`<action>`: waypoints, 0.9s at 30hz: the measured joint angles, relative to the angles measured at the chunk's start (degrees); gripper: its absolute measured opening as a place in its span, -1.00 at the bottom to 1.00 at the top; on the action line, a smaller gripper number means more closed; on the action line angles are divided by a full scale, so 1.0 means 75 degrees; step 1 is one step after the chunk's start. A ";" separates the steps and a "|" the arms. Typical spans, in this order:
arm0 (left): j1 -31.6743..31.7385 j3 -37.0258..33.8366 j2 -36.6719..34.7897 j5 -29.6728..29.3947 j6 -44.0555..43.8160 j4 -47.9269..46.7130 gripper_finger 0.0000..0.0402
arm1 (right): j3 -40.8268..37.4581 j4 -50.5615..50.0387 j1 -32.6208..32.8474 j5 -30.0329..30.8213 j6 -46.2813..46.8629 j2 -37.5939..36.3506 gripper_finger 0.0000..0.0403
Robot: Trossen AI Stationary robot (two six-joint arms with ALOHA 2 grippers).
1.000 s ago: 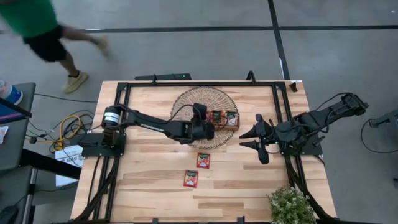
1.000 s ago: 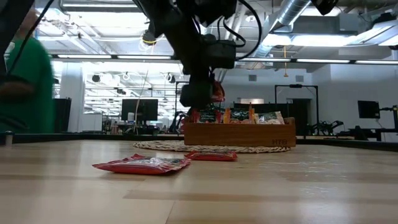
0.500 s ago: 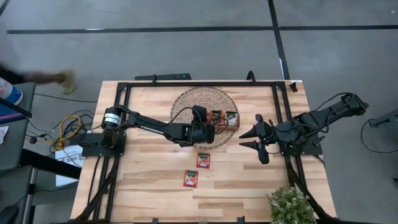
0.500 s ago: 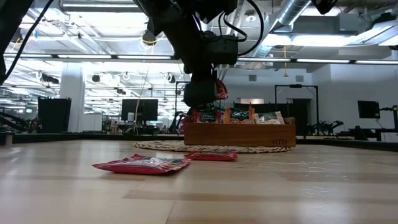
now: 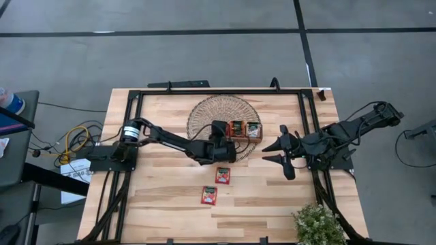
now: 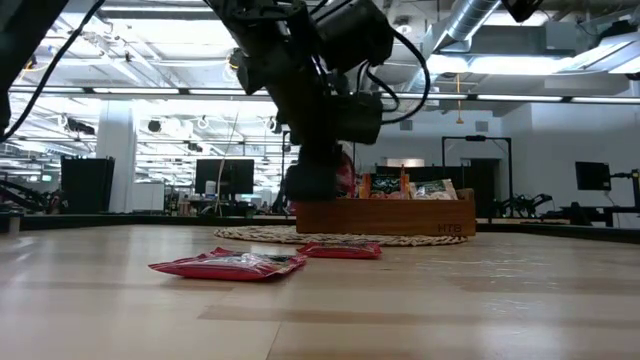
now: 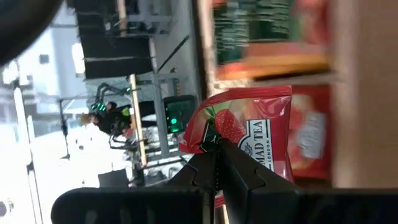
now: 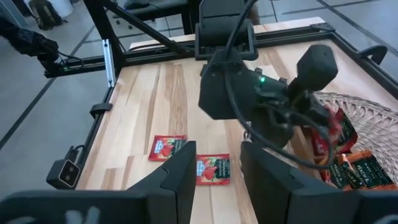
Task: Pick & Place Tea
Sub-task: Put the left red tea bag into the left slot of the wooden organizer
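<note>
Gripping red sachet, left gripper over tray; right gripper apart, wood table.

From above, your left arm covers the left tool and the sachet it pinches, so you can't see the grip there. The same arm hides the tray's left end. In the left wrist view the tray's contents are smeared and cut off at the edge; no labels read. In the low view the arm blocks the tray's left part. The plant is cropped at the bottom edge.
</note>
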 joint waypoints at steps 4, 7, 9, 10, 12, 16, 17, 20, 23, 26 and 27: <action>0.0023 0.0014 -0.0014 0.0035 -0.0281 0.0037 -0.99 | 0.0000 0.0006 0.0000 0.0000 -0.0003 0.0000 -0.42; 0.0015 0.0012 -0.0003 0.0361 -0.0407 -0.0052 -0.99 | 0.0000 0.0028 0.0001 -0.0002 0.0000 0.0000 -0.42; 0.0013 0.0012 0.0036 0.0431 -0.0455 -0.0080 -0.99 | 0.0000 0.0035 0.0036 0.0000 0.0000 0.0000 -0.42; 0.0012 0.0009 0.0038 0.0459 -0.0456 -0.0116 -0.99 | 0.0000 0.0040 0.0062 0.0000 0.0000 0.0000 -0.42; 0.0015 0.0010 0.0038 0.0571 -0.0481 -0.0099 -0.99 | 0.0000 0.0106 0.0108 -0.0003 -0.0001 0.0000 -0.42; 0.0029 0.0009 0.0038 0.0671 -0.0573 -0.0139 -0.99 | 0.0000 0.0149 0.0192 0.0003 -0.0006 0.0000 -0.42; 0.0049 0.0011 0.0038 0.0710 -0.0678 -0.0168 -0.99 | 0.0000 0.0149 0.0192 0.0003 -0.0003 0.0000 -0.42; 0.0074 0.0009 0.0038 0.0817 -0.0759 -0.0360 -0.99 | 0.0000 0.0150 0.0192 0.0004 0.0000 0.0000 -0.42; 0.0141 0.0009 0.0038 0.0677 -0.0649 -0.0335 -0.99 | 0.0000 0.0149 0.0192 0.0006 0.0000 0.0000 -0.42; 0.0180 0.0009 0.0038 0.0575 -0.0714 -0.0390 -0.99 | 0.0000 0.0151 0.0192 0.0008 0.0000 0.0000 -0.42; 0.0180 0.0009 0.0038 0.0570 -0.0712 -0.0412 -0.99 | 0.0000 0.0150 0.0192 0.0006 0.0003 0.0000 -0.42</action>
